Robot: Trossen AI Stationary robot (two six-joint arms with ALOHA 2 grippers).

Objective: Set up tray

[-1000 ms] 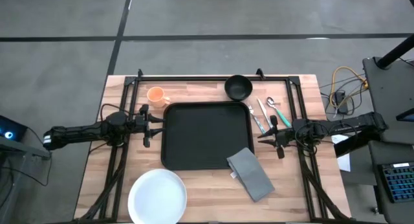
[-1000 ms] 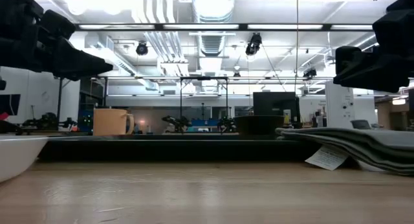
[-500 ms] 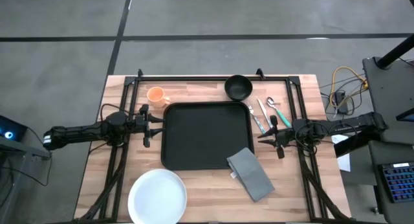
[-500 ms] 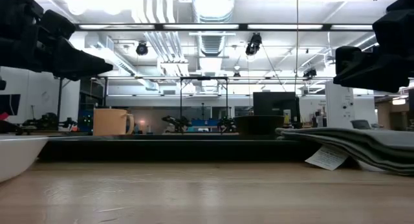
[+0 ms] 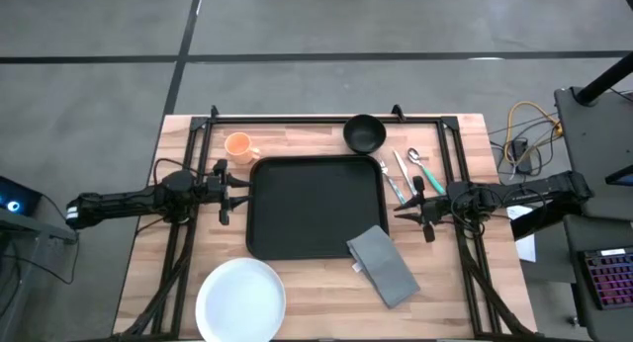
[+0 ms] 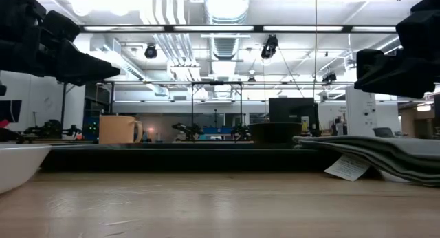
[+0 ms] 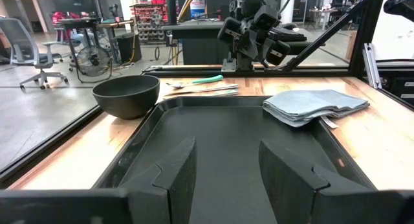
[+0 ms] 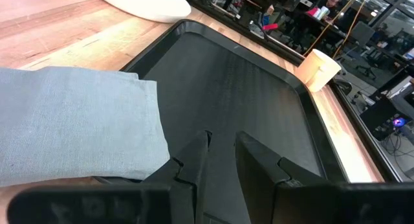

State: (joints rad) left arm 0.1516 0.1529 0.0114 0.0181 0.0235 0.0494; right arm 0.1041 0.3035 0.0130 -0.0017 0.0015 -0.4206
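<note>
Left gripper (image 5: 235, 183) sits at centre-left of the high view, just off the tray's left edge, fingers spread w/ a clear gap, holding nothing. Orange cup (image 5: 237, 144) is above it, upper left of the table; white plate (image 5: 240, 298) at bottom left, near the tray's lower-left corner. The tray (image 5: 315, 206) fills the middle of the frame, bare inside. Black bowl (image 5: 364, 133) sits just above its upper-right corner. Grey napkin (image 5: 383, 265) lies at lower right w/ one corner overlapping the tray rim. Cutlery (image 5: 406, 170) lies right of the tray, upper right. Right gripper (image 5: 407, 201) hovers between cutlery and napkin, fingers only narrowly apart, gripping nothing.

Risks, as I judge them: napkin half on the rim could drag or unfold if pinched at one layer; cutlery pieces lie close together, so a grab may catch two or scatter them; plate rim is low and slick, so fingers may slip off; both arms reaching over the tray at once could clash.
</note>
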